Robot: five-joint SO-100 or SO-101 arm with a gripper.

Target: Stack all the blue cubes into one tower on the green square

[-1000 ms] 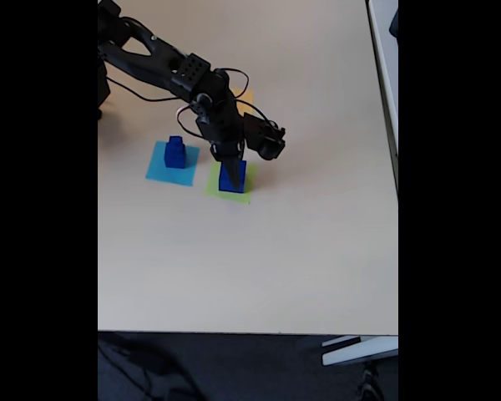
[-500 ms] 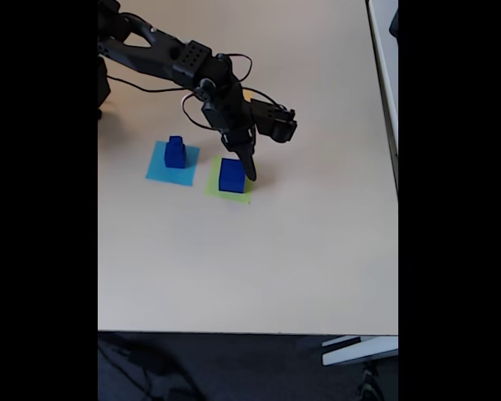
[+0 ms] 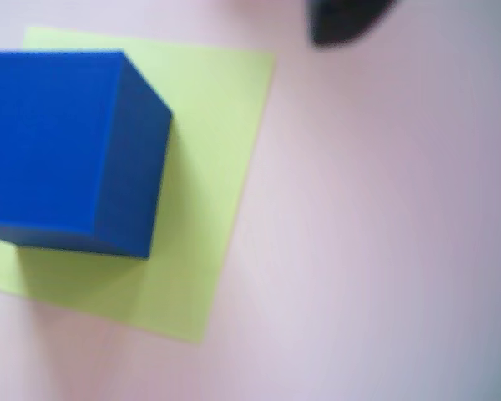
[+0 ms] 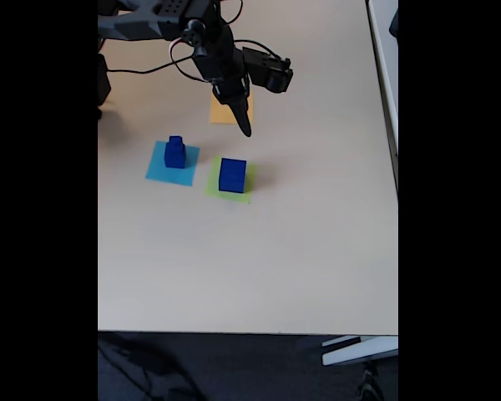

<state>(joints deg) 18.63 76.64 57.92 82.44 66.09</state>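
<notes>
Large blue cube [image 3: 63, 146] on green square [image 3: 209, 200] filling wrist view's left, fixed view adds smaller cube stack [image 4: 175, 152] on light-blue square [image 4: 157, 170], claw [image 4: 243, 127] open, upper centre.

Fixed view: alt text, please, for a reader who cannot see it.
A large dark-blue cube sits on a lime paper square; the black gripper hangs above an orange paper square. Smaller blue cubes stand stacked on a light-blue paper square, on a beige table.

Wrist close, downward; fixed high, distant
</notes>
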